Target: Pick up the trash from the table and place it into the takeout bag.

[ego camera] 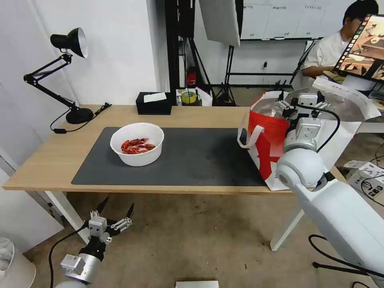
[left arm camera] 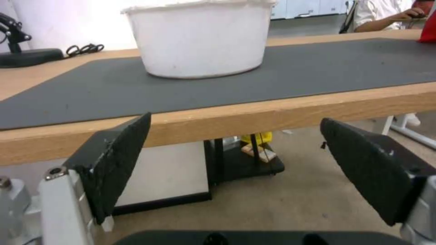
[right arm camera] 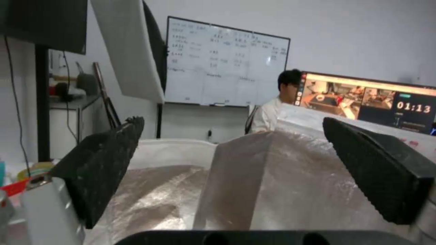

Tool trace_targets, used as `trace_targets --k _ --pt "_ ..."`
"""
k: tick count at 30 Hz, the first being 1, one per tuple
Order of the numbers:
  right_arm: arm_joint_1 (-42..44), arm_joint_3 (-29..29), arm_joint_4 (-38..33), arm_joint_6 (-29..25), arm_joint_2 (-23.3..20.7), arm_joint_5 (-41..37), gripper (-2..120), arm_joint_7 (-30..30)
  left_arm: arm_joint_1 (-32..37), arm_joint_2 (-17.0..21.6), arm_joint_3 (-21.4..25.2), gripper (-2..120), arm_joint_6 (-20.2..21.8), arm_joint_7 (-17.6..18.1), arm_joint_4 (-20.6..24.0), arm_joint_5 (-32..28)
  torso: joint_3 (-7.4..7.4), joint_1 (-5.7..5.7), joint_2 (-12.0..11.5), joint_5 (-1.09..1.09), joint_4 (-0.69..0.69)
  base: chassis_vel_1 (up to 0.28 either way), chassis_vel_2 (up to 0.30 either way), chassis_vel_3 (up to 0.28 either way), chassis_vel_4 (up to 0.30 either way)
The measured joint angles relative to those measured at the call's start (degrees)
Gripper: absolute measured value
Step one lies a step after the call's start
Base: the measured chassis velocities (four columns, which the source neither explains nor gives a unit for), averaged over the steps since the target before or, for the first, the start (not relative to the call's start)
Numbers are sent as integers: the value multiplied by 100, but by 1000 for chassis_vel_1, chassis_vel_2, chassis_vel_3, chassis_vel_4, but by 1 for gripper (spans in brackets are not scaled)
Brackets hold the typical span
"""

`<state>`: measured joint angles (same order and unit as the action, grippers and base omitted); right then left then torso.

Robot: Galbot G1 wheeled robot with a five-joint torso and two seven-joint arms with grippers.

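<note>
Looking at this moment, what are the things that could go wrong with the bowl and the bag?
1. The bowl is open-topped and holds loose crayfish shells; tilting it in a lift could spill them on the mat.
2. The left gripper hangs open below the table edge; rising straight up it might hit that edge.
3. The takeout bag stands at the table's right end, and the open right gripper over its mouth could push it off.

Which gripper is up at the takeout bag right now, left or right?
The right gripper, open over the takeout bag's foil-lined mouth. The left gripper hangs open below the table's front edge, short of the white bowl of crayfish shells.
</note>
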<state>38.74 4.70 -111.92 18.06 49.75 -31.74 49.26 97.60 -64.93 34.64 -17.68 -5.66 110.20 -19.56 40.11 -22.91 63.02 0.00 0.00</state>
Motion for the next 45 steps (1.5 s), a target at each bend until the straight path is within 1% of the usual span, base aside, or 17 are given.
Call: trace_targets --k 5,8,9,12,13,15,19,25,29,32,33,36,38,40,42,44,45 --pt "75 19 -82 -67 -16 -164 100 -184 0 3 10 100 -3 0 11 0 0 0 0 0 0 0 0 0 0" --pt "219 41 -171 -390 -35 -220 100 -685 -13 -4 11 100 -4 -1 20 0 0 0 0 0 0 0 0 0 0" --pt "219 41 -171 -390 -35 -220 100 -685 -13 -4 11 100 -4 -1 20 0 0 0 0 0 0 0 0 0 0" --pt "433 125 -300 -807 -68 -229 100 -1335 -19 -9 20 100 -12 -1 39 -8 0 0 0 0 0 0 0 0 0" --pt "433 125 -300 -807 -68 -229 100 -1335 -19 -9 20 100 -12 -1 39 -8 0 0 0 0 0 0 0 0 0" --pt "552 175 -316 -1229 -95 -244 100 -1825 -15 -16 28 100 -39 -2 41 -17 0 0 0 0 -1 0 0 0 0" --pt "620 196 -352 -1603 -116 -255 100 -2138 -3 -36 32 100 -56 -5 41 -21 0 0 0 0 0 0 0 0 0" --pt "718 267 -412 -1819 -171 -200 100 -2323 31 -94 33 100 -65 -22 55 -18 0 0 0 0 0 0 0 0 0" --pt "906 319 -601 -1903 -251 -373 100 -2591 59 -116 41 100 -91 -26 63 -9 0 0 0 0 0 0 0 0 0" --pt "1209 427 -877 -1966 -333 -702 100 -3045 82 -128 51 100 -117 -28 92 -5 0 0 0 0 0 0 0 0 0" --pt "1209 427 -877 -1966 -333 -702 100 -3045 82 -128 51 100 -117 -28 92 -5 0 0 0 0 0 0 0 0 0" --pt "1630 561 -1135 -1967 -451 -891 100 -3497 100 -149 55 100 -124 -29 130 1 0 0 0 1 0 0 0 0 0" --pt "1677 574 -1160 -1967 -470 -896 100 -3541 100 -157 55 100 -128 -29 132 3 0 0 0 1 0 0 0 0 0" --pt "2173 705 -1357 -1960 -588 -907 100 -3851 103 -209 49 100 -164 -40 147 20 -1 0 0 -1 0 0 0 0 0" --pt "2243 724 -1375 -1959 -593 -907 100 -3886 105 -212 50 100 -167 -39 150 21 -1 0 1 -1 0 0 0 0 0" --pt "2876 907 -1484 -2017 -600 -883 100 -4208 165 -239 63 100 -192 -67 181 38 0 0 0 1 -1 0 0 0 0" --pt "2876 907 -1484 -2017 -600 -883 100 -4208 165 -239 63 100 -192 -67 181 38 0 0 0 1 -1 0 0 0 0"
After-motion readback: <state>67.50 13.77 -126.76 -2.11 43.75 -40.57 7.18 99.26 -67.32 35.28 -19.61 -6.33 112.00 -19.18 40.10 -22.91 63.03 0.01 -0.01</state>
